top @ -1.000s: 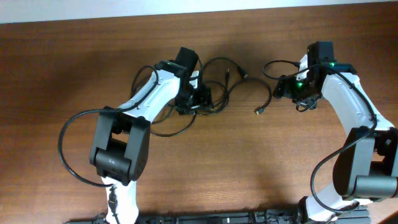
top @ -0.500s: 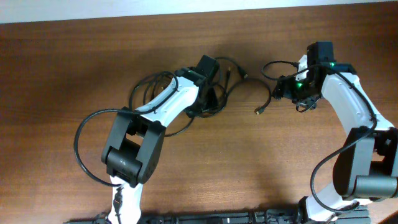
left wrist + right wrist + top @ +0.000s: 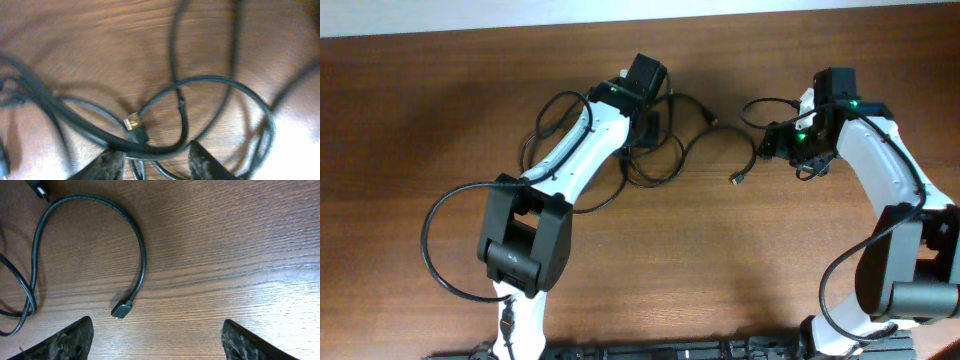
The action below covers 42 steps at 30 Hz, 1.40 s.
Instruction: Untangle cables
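— What do we list first, at the left?
— The left gripper (image 3: 648,130). Its fingers (image 3: 109,164) stand partly apart with a moderate gap, and we see them clamped on nothing. Several cords of the cables (image 3: 665,160) cross that gap in the wrist view. One carries a small gold-tipped plug (image 3: 132,121) just above the fingers.

— What has changed in the last half second?
— The gripper has drawn toward the far edge of the table (image 3: 440,200). It stood over the middle of the tangle then. Now a loop of cord lies uncovered on its near side. The tangle sits left of centre, under and around that gripper.

— Next, moving right?
— One loose strand (image 3: 756,155) arcs out of the tangle. It ends in a dark plug end (image 3: 738,178) lying flat on the wood between the two arms. We find it where it lay before.

— And the right?
— The right gripper (image 3: 780,142). Its fingers are spread wide and hold nothing, near that strand's curve. We log no change in its place or pose from the earlier views.
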Each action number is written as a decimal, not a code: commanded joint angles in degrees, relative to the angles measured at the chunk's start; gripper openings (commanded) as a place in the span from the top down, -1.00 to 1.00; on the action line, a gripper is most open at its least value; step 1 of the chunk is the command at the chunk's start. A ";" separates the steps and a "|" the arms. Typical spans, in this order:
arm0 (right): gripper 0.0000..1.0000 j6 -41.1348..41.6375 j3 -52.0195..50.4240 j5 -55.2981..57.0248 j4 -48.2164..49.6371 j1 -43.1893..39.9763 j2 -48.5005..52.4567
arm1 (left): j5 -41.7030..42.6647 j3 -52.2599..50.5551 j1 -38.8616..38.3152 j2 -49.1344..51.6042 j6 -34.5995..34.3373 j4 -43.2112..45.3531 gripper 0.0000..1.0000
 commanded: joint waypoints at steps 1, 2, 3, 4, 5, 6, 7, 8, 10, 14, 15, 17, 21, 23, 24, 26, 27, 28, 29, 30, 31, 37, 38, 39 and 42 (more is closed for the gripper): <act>-0.63 -0.81 0.48 -0.33 -0.17 -0.22 0.28 | 10.56 1.51 -0.68 0.63 20.33 -1.01 -0.30; -0.63 -0.81 0.48 -0.33 -0.17 -0.22 0.28 | 11.56 1.49 -0.81 0.63 24.72 -2.23 -0.53; -0.63 -0.81 0.48 -0.33 -0.15 -0.22 0.28 | 11.52 1.49 -0.85 0.63 27.43 -3.48 -0.64; -0.63 -0.81 0.48 -0.31 -0.17 -0.22 0.28 | 11.54 1.49 -0.85 0.63 29.29 -4.94 -0.64; -0.63 -0.81 0.46 -0.33 -0.17 -0.22 0.28 | 11.56 1.49 -0.92 0.63 31.26 -6.80 -0.64; -0.63 -0.81 0.48 -0.33 -0.20 -0.22 0.28 | 11.58 1.49 -0.96 0.63 32.33 -8.28 -0.74; -0.63 -0.81 0.48 -0.33 -0.20 -0.22 0.28 | 11.58 1.49 -1.07 0.63 33.22 -9.51 -0.78; -0.62 -0.81 0.48 -0.33 -0.17 -0.22 0.28 | 11.63 1.46 -1.27 0.66 34.16 -10.49 -0.79; -0.62 -0.79 0.46 -0.33 -0.15 -0.22 0.28 | 12.20 1.36 -1.81 0.66 35.54 -10.99 -0.90; -0.62 -0.79 0.48 -0.33 -0.55 -0.22 0.28 | 14.56 0.63 -4.33 0.66 40.33 -11.10 -0.96; -0.62 -0.81 0.48 -0.33 -0.72 -0.22 0.28 | 14.53 0.55 -5.03 0.66 40.37 -11.08 -0.93; -0.63 -0.81 0.48 -0.31 -0.79 -0.22 0.28 | 14.56 0.37 -6.69 0.66 40.26 -11.13 -0.84; -0.63 -0.81 0.48 -0.33 -0.81 -0.22 0.28 | 13.33 -0.90 -9.90 0.66 40.19 -10.60 -0.67; -0.63 -0.79 0.48 -0.33 -0.79 -0.22 0.28 | 11.47 -2.08 -10.80 0.66 40.22 -9.07 -0.67; -0.63 -0.79 0.48 -0.33 -0.79 -0.22 0.28 | 10.80 -2.84 -10.95 0.66 40.15 -7.85 -0.60; -0.63 -0.81 0.48 -0.33 -0.81 -0.22 0.28 | 10.73 -3.98 -10.95 0.66 40.04 -6.12 -0.55; -0.63 -0.81 0.48 -0.33 -0.83 -0.22 0.28 | 10.67 -4.66 -10.88 0.66 40.04 -5.25 -0.51; -0.63 -0.81 0.46 -0.33 -0.83 -0.22 0.28 | 10.62 -5.22 -10.78 0.66 40.06 -4.81 -0.48; -0.62 -0.81 0.48 -0.33 -0.85 -0.22 0.28 | 10.43 -5.55 -10.73 0.66 40.06 -4.48 -0.46; -0.62 -0.81 0.48 -0.33 -0.85 -0.22 0.28 | 10.38 -6.05 -10.73 0.66 40.06 -4.17 -0.44; -0.63 -0.81 0.48 -0.33 -0.83 -0.22 0.28 | 10.32 -6.64 -10.71 0.66 40.06 -3.82 -0.44; -0.63 -0.81 0.48 -0.35 -0.85 -0.22 0.28 | 5.14 -7.69 -10.67 0.68 40.06 -2.82 -0.45; -0.63 -0.79 0.48 -0.33 -0.85 -0.22 0.28 | 4.85 -7.69 -10.67 0.68 40.06 -2.82 -0.46; -0.63 -0.81 0.48 -0.35 -0.85 -0.22 0.28 | 4.85 -7.69 -10.67 0.81 40.06 -2.80 -0.46; -0.63 -0.81 0.48 -0.33 -1.03 -0.22 0.28 | 4.85 -7.69 -10.49 1.60 40.04 -2.73 -0.44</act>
